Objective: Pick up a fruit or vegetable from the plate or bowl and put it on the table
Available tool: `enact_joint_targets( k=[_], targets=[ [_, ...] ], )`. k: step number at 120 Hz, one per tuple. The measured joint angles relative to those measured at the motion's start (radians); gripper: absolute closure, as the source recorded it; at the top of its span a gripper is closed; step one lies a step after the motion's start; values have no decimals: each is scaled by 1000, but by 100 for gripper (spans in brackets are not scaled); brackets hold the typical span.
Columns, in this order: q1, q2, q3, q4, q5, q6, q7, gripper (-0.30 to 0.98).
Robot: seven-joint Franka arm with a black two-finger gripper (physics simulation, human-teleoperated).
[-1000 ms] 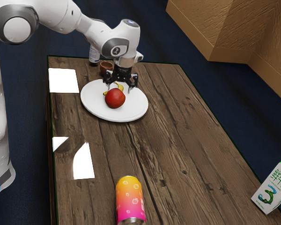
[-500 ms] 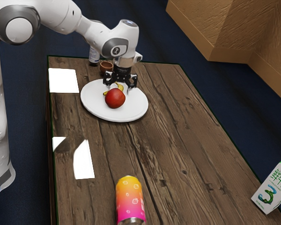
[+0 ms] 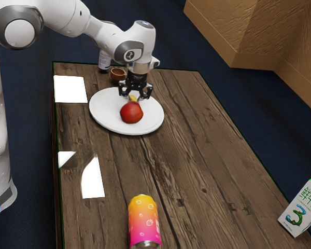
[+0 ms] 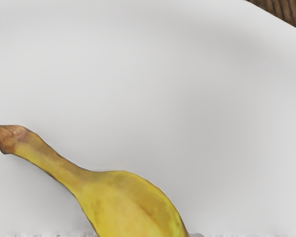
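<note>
Over the plate (image 3: 152,117), the gripper (image 3: 134,99) is narrowing partway, pinching the banana (image 4: 130,202) (the red fruit (image 3: 131,112) is shifting), seemingly readying a lift.

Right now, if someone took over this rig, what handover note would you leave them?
Gripper: low over the plate, at the banana. Whether it has a grip, I cannot tell.
Job's things: the banana and the red fruit are both on the plate, the red fruit toward the can's side.
Done: the gripper is down at the banana; nothing from the plate is on the table yet.
Left: check the grip, lift the banana past the red fruit, set it on the table, let go. The wood between plate and can looks like a sensible spot.
</note>
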Motion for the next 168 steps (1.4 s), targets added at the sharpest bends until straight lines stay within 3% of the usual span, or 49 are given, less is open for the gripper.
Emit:
enact_joint_targets(
  k=[64, 95, 114, 129, 154, 168],
  targets=[
    [30, -11, 15, 222, 36, -242, -13, 55],
    [117, 90, -115, 441, 39, -286, -18, 56],
    [4, 186, -215, 578, 37, -294, -20, 56],
    [-1, 266, -265, 658, 36, -295, -22, 56],
    [-65, 405, -284, 741, 34, -288, -29, 57],
    [-80, 415, -284, 747, 32, -284, -34, 28]
  ],
)
